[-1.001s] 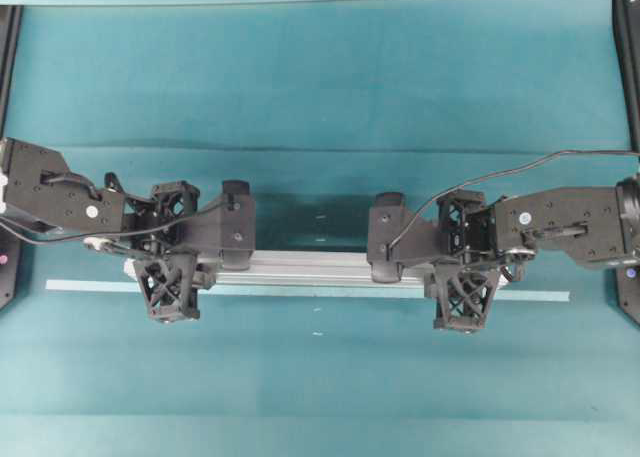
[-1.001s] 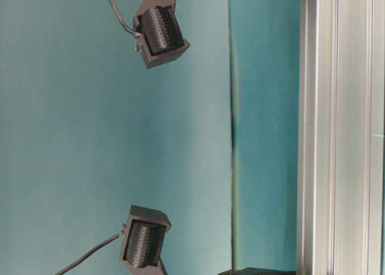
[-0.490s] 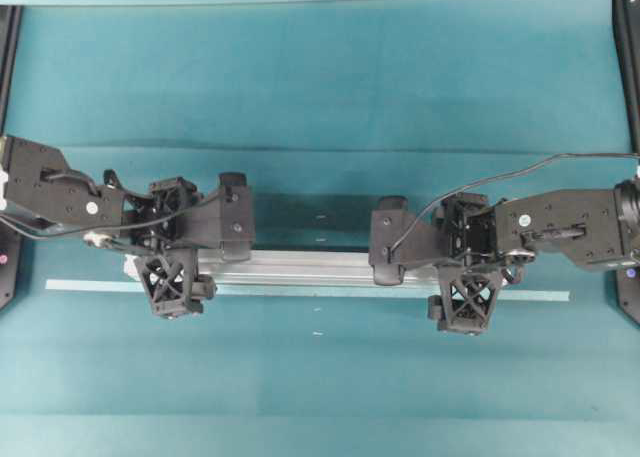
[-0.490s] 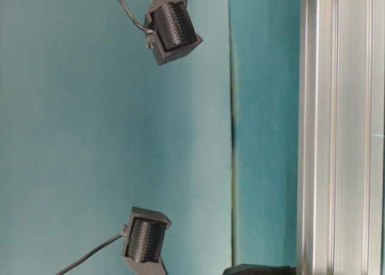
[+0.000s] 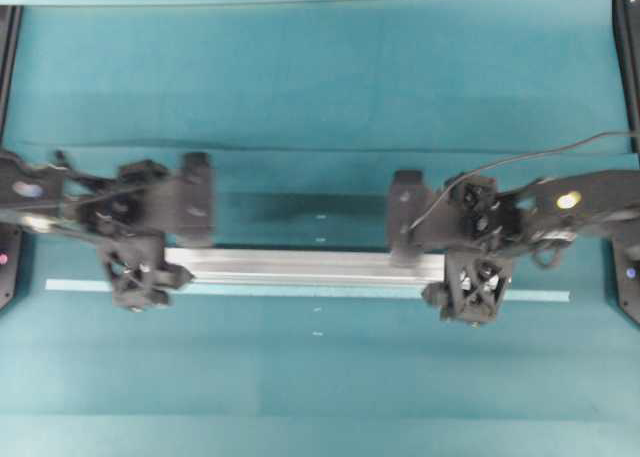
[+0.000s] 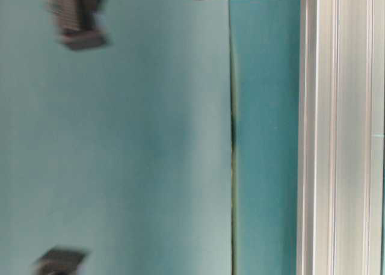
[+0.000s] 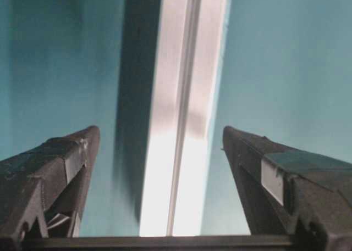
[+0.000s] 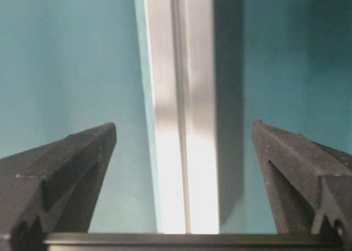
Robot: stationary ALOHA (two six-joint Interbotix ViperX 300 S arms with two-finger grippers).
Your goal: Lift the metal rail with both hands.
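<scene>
My two grippers stand spread wide over the metal rail (image 5: 305,267), which lies flat on the teal counter (image 5: 320,97), running lengthwise a little nearer the counter's front edge than its back edge.

My left gripper (image 5: 148,239) sits at the rail's left end, its fingers (image 7: 52,168) well apart on either side of the bar, with teal counter showing between each finger and the metal. It holds nothing.

My right gripper (image 5: 478,245) sits at the rail's right end in the same way: in the right wrist view its fingers (image 8: 66,168) are set far out to both sides of the silver bar and clear of it, so this one grips nothing either.

A thin pale-green tape strip (image 5: 80,285) lies along the counter just in front of the rail, parallel to it, its ends reaching out past both grippers toward the left and right edges.

In the table-level view the rail (image 6: 340,130) fills one side of the frame, its lengthwise grooves plain to see, resting on the counter; the black gripper parts there are blurred.

A black cable (image 5: 540,159) loops above my right arm toward the counter's right edge.
</scene>
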